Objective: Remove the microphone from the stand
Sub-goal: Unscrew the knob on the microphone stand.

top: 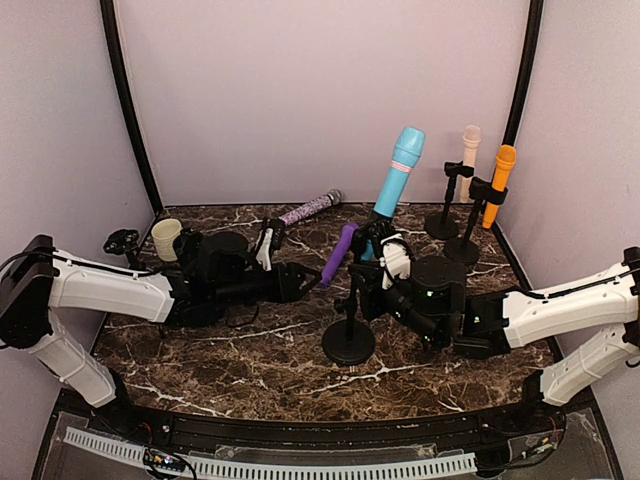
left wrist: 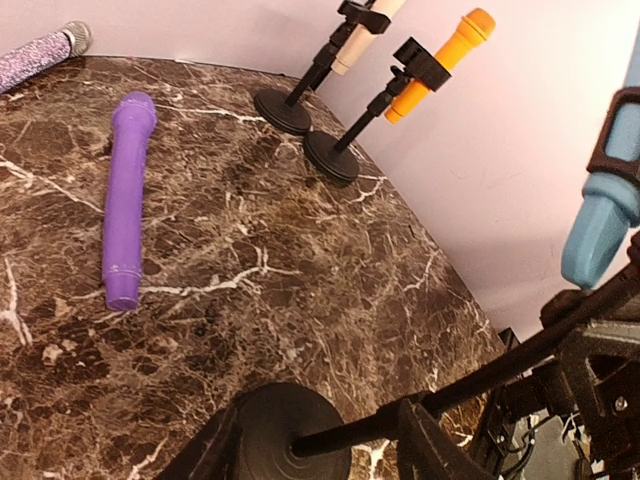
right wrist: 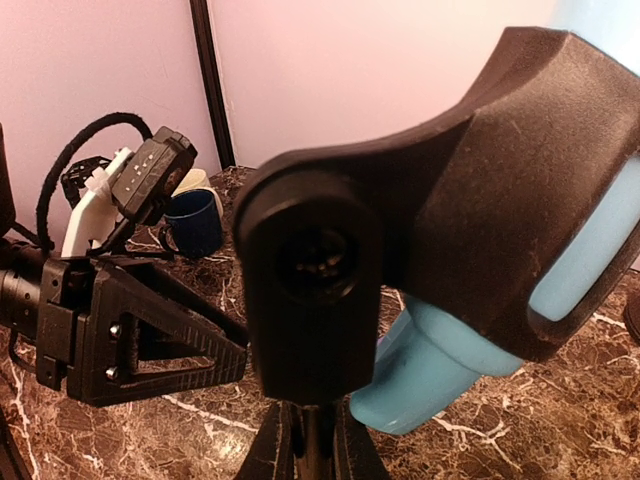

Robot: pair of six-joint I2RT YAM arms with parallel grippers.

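Dark marble table (top: 250,370), lilac walls all round, and dead centre we have the stand (top: 348,342) with the blue microphone (top: 398,175) seated in its clip (right wrist: 420,200), head leaning away toward one o'clock. In from nine o'clock comes the left gripper (left wrist: 320,450), jaws well apart and still short of the pole (left wrist: 470,385), well above the round base (left wrist: 290,435), with nothing clamped that I can see. From three o'clock, the right gripper (right wrist: 315,455) sits right under the clip, jaws drawn in close on either side of the pole, and that looks like a hold, though true contact is hard to confirm at this angle. A purple microphone (left wrist: 125,200) lies flat on the marble at eleven o'clock from the base, and the orange microphone (top: 500,180) and cream microphone (top: 470,148) stand in their own holders off at two o'clock, well apart. So the blue one is not yet out. My read: keep the pole pinned firmly, take the blue barrel above or below the clip, and draw it along its own axis toward one o'clock. Pull sideways and that light base will likely tip. Squeeze squarely too, because the barrel is smooth and tapered and could slip.
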